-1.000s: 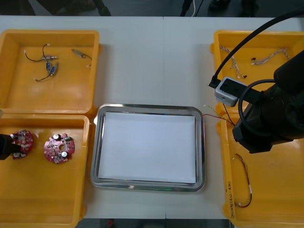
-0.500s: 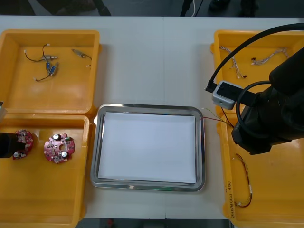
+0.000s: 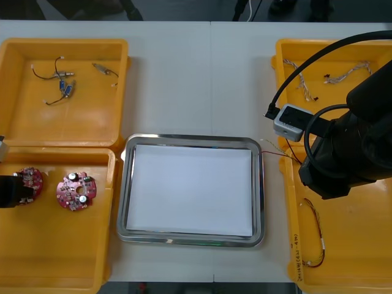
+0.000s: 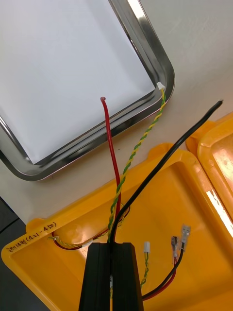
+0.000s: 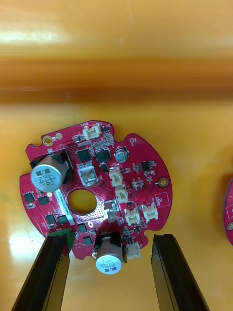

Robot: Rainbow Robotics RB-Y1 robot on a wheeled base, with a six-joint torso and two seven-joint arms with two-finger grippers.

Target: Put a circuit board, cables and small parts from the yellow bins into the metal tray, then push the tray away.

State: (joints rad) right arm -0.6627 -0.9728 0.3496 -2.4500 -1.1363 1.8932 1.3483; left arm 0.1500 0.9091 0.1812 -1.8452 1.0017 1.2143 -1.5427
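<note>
White-lined metal tray (image 3: 193, 138) on light table (image 3: 202, 79); left gripper (image 5: 110, 243) gapes over circuit board (image 5: 131, 180); right gripper (image 4: 111, 247) pinches cables (image 4: 109, 141).

Note for you: in the front view the right arm (image 3: 349, 153) hides much of the near right yellow bin (image 3: 355, 251). The left gripper (image 3: 18, 191) is cut by the edge and covers part of one circuit board (image 3: 33, 177). The cables (image 4: 110, 146) are hidden at their held ends between the fingers of the right gripper (image 4: 112, 245).

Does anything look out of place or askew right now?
Only this: the bundle of red, yellow and black cables in the shut right gripper fans out across the yellow bin's rim, its white plug reaching the shiny metal tray's corner. The open left gripper brackets a round red circuit board normally. Nothing looks damaged.
</note>
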